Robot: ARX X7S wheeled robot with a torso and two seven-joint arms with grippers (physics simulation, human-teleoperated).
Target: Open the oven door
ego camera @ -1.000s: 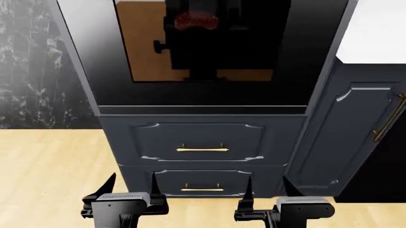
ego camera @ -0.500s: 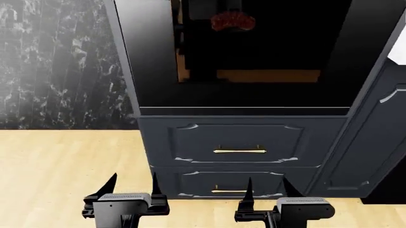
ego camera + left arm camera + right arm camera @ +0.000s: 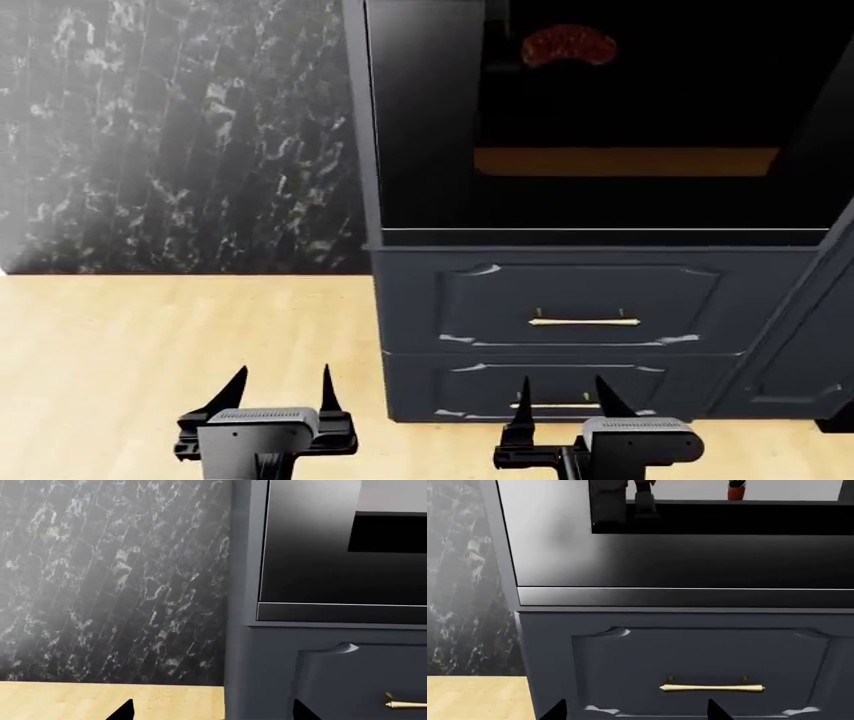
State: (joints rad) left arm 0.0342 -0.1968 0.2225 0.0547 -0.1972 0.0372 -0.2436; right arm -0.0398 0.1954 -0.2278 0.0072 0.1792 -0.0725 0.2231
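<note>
Head view shows the oven door (image 3: pixel 441 150), a glossy black panel with a dark window, shut and filling the frame toward 1 o'clock, above two navy drawers (image 3: pixel 587 320) with brass handles (image 3: pixel 583 322). Left gripper (image 3: pixel 276 392) sits at 7 o'clock and right gripper (image 3: pixel 561 398) at 5 o'clock, both low, well apart from the door, touching nothing, fingers spread. Marbled dark wall (image 3: pixel 174 130) stands at 10 o'clock over pale wood floor (image 3: pixel 134 360).
</note>
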